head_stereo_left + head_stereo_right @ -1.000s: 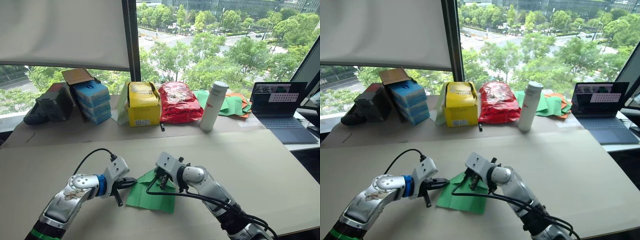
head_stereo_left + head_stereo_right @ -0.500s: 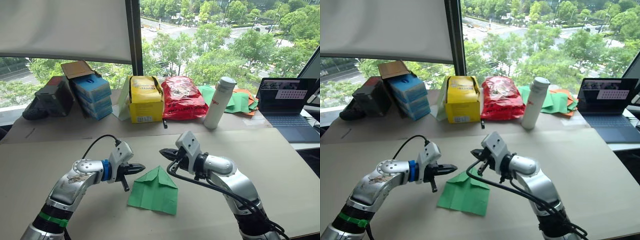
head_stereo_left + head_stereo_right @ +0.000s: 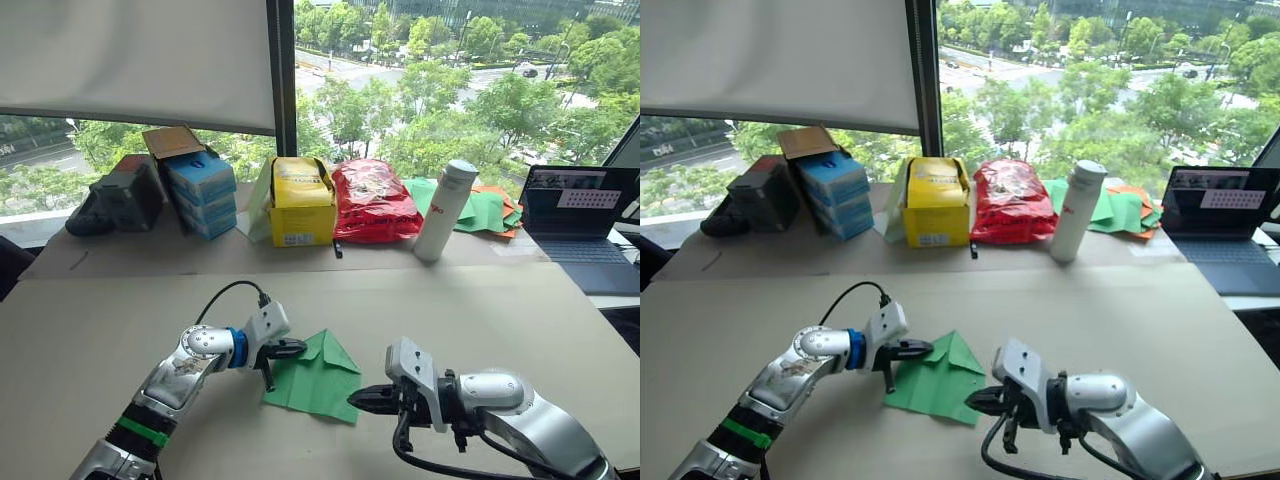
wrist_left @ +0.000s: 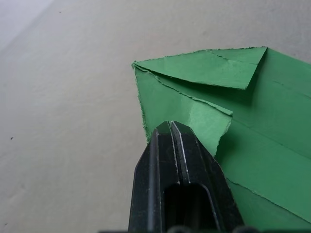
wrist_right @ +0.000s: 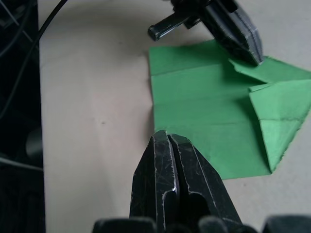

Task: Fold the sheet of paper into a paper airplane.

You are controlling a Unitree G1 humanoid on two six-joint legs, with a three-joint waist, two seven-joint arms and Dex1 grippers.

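Both pincers pressed closed at the edges of the green sheet of paper (image 3: 318,374).
The sheet of paper lies flat on the surface (image 3: 480,310), two corners folded in to a point that aims toward the yellow box (image 3: 301,203). The left pincer (image 3: 296,349), tips together, rests on the paper's left folded flap. The right pincer (image 3: 360,399), tips together and empty, is at the paper's near right corner.
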